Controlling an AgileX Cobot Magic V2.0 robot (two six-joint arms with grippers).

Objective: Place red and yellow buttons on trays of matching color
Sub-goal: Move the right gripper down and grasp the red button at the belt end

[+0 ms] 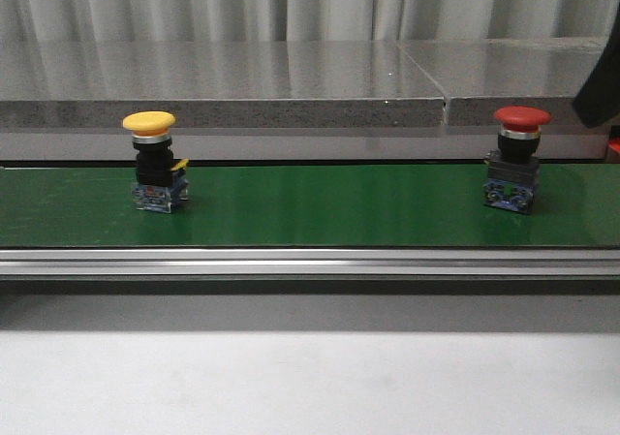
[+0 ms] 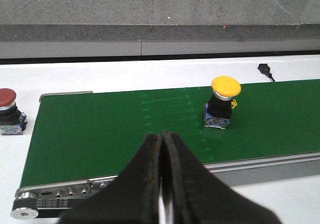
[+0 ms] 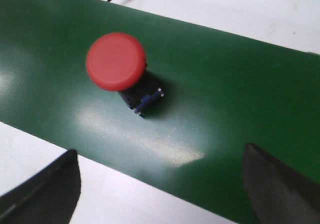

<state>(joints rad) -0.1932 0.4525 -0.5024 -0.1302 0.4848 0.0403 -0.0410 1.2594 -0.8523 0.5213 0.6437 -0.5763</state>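
Right wrist view: right hand spread wide, empty, above red button.

I see the red button upright on the green belt, my right tool spread wide above it.

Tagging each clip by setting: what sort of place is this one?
Probably an industrial test bench or lab mock-up: a green conveyor belt in a metal frame carries a yellow button and a red button, both panel-type pushbuttons, with a grey curtain behind.
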